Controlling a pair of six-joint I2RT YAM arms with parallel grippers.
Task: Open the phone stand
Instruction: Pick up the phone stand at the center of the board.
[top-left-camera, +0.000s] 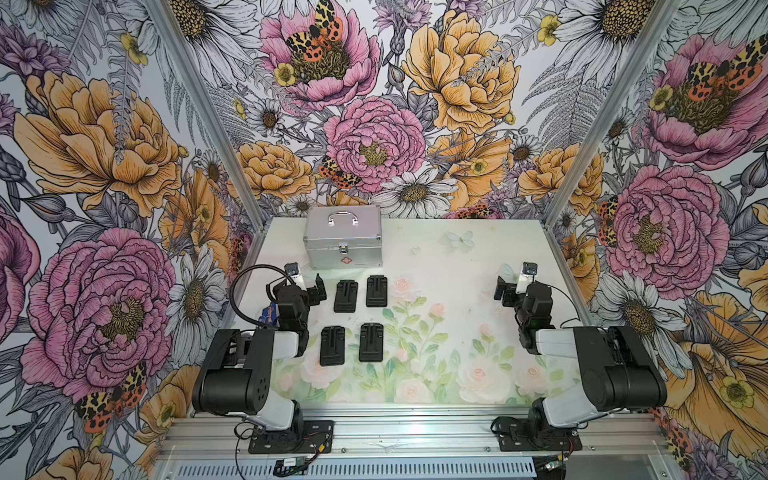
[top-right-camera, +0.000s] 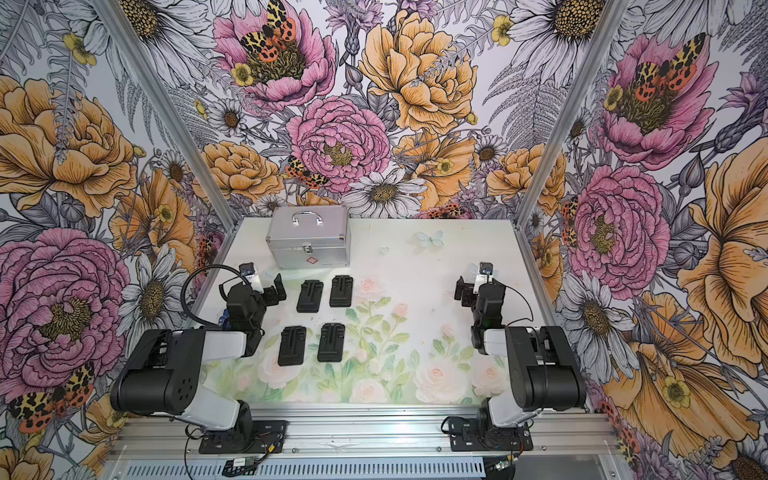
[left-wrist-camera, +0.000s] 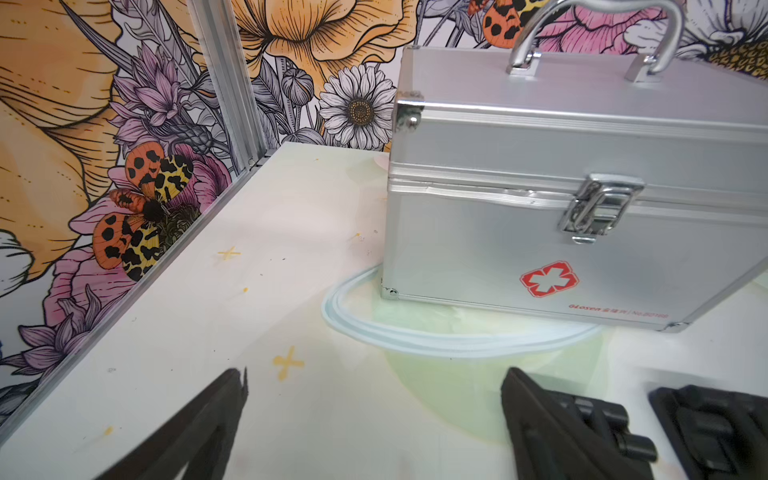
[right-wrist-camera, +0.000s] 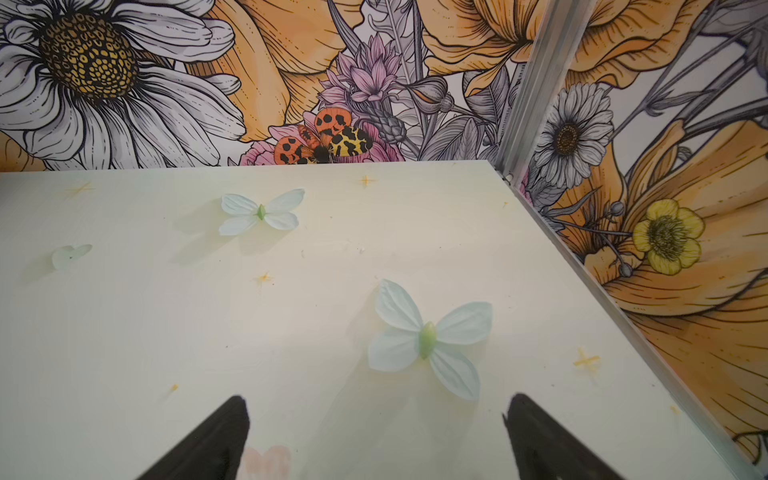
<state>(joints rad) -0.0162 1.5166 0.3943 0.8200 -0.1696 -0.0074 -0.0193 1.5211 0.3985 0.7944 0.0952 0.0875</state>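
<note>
With left gripper (top-left-camera: 314, 292) and right gripper (top-left-camera: 504, 291) both wide and empty, the folded stands (top-left-camera: 345, 296) lying flat left of centre may skid away if pinched shallowly.

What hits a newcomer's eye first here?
The loud floral wallpaper on every wall, then the silver case with a red cross at the back. In front of it lie four black phone stands in a two-by-two grid, beside the open left claw; the right claw is open too, away from them.
</note>
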